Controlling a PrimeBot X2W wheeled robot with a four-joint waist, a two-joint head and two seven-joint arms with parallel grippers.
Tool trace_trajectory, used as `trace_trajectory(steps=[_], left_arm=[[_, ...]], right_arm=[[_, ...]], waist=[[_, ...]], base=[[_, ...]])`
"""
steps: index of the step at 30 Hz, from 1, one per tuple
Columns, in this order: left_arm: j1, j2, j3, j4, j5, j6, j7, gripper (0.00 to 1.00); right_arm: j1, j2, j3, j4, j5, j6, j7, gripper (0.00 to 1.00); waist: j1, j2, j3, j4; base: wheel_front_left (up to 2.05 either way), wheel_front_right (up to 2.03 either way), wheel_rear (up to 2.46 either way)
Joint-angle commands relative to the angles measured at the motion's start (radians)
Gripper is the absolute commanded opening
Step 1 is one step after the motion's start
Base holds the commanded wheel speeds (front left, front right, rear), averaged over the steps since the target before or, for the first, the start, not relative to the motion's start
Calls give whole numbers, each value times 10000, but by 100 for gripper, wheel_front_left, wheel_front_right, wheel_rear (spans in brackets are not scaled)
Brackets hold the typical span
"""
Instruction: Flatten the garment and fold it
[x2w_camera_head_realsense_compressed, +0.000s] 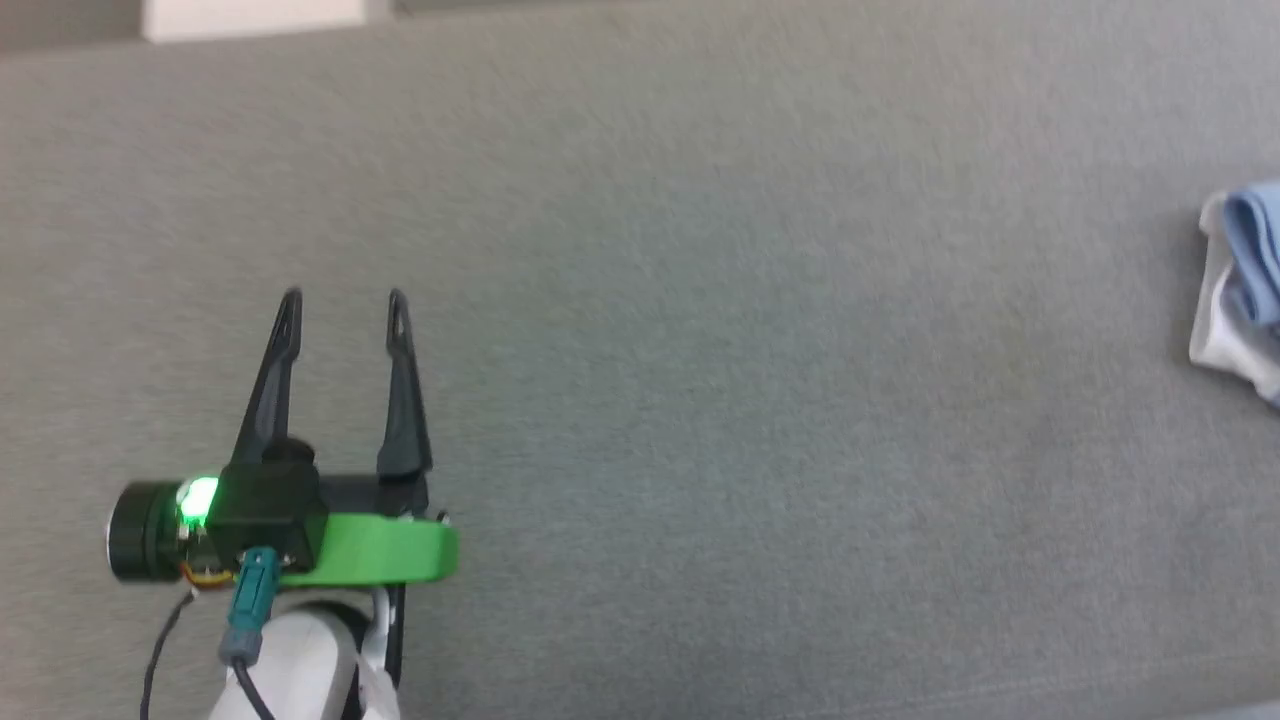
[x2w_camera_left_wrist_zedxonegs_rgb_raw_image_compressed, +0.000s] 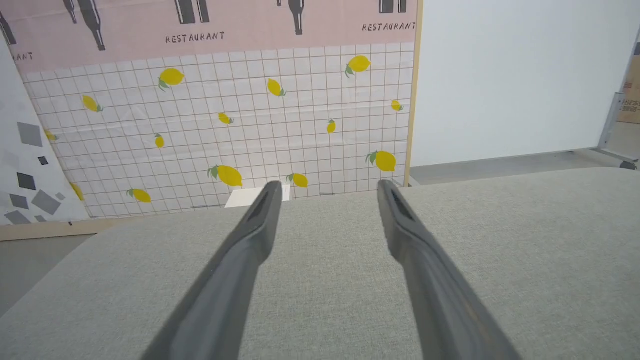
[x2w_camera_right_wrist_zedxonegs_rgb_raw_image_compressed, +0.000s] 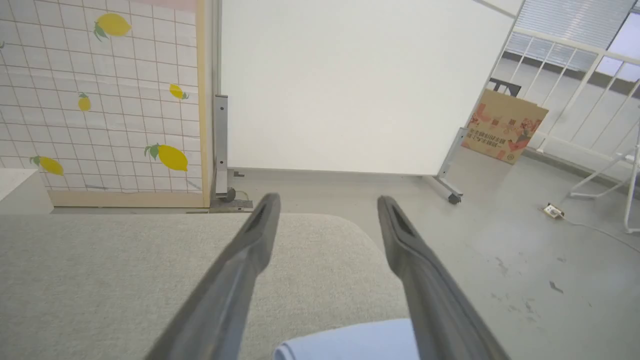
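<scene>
The garment (x2w_camera_head_realsense_compressed: 1245, 285) lies bunched at the far right edge of the head view, light blue with white lining showing, cut off by the frame. A pale blue piece of the garment (x2w_camera_right_wrist_zedxonegs_rgb_raw_image_compressed: 350, 342) also shows low in the right wrist view, under and between the fingers of my right gripper (x2w_camera_right_wrist_zedxonegs_rgb_raw_image_compressed: 327, 202), which stands open and holds nothing. My left gripper (x2w_camera_head_realsense_compressed: 343, 300) hovers over the grey cushion surface (x2w_camera_head_realsense_compressed: 700, 350) at the lower left, far from the garment, open and empty. In the left wrist view the left gripper (x2w_camera_left_wrist_zedxonegs_rgb_raw_image_compressed: 327, 187) points across bare grey fabric.
Beyond the cushion's far edge stand a lemon-patterned tiled panel (x2w_camera_left_wrist_zedxonegs_rgb_raw_image_compressed: 225, 125) and a white board (x2w_camera_right_wrist_zedxonegs_rgb_raw_image_compressed: 350, 85) on wheeled feet. A cardboard box (x2w_camera_right_wrist_zedxonegs_rgb_raw_image_compressed: 502, 125), a white railing and a small plug (x2w_camera_right_wrist_zedxonegs_rgb_raw_image_compressed: 552, 211) lie on the grey floor to the right.
</scene>
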Motion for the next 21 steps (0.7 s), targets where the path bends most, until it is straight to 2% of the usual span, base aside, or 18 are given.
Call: trace_trajectory(steps=[1, 7, 11, 15, 21], left_arm=[[209, -31, 77, 100, -183, 4, -90, 100], [537, -288, 159, 472, -702, -147, -251, 100], [685, -360, 94, 888, -778, -290, -321, 100], [1061, -525, 190, 1215, -950, -321, -367, 100], [1752, -729, 318, 1219, -945, -446, -390, 100]], right_arm=[[619, 355, 62, -598, 209, -17, -8, 100], [2891, 1529, 61, -3358, 532, -17, 667, 100], [4290, 2296, -33, -4931, 233, -17, 864, 100], [5474, 3034, -58, -5960, -262, -17, 760, 100], [6983, 3732, -101, -6837, -882, -17, 518, 100]], waist=[[1, -1, -1337, 893], [1, -1, -1953, 1209], [1, -1, -2234, 1316], [1, -1, -2532, 1310], [1, -1, -2794, 1404]], base=[[0, 0, 0], [0, 0, 0], [0, 0, 0], [0, 0, 0], [0, 0, 0]])
